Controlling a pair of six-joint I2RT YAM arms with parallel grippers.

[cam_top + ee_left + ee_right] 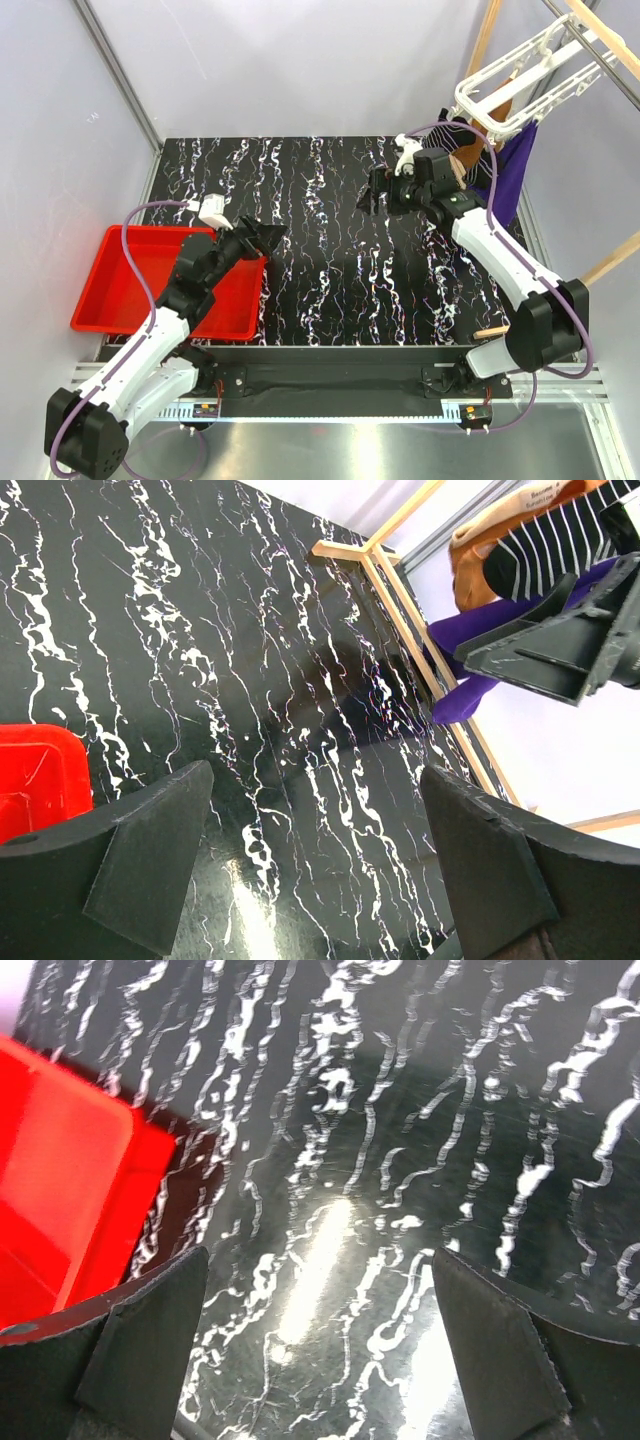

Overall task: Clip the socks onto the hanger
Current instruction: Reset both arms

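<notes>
A black sock with thin white stripes [556, 542] hangs at the far right beside an orange cloth [478, 550] and a purple cloth [470, 640]. Above them is the white hanger [512, 88], its clips dangling under the wooden rack. In the top view my right arm hides most of the sock. My left gripper [272, 240] hovers open over the table's left side and holds nothing [315, 775]. Left of the hanging clothes, my right gripper [368, 190] is also open and holds nothing [320, 1255]. One of its fingers [545, 655] shows in the left wrist view.
A red tray [115, 285] sits at the near left of the black marbled table [340, 260]. The wooden rack's beams [605, 35] cross the far right corner, with a foot bar [400, 620] on the table's right edge. Grey walls enclose the table.
</notes>
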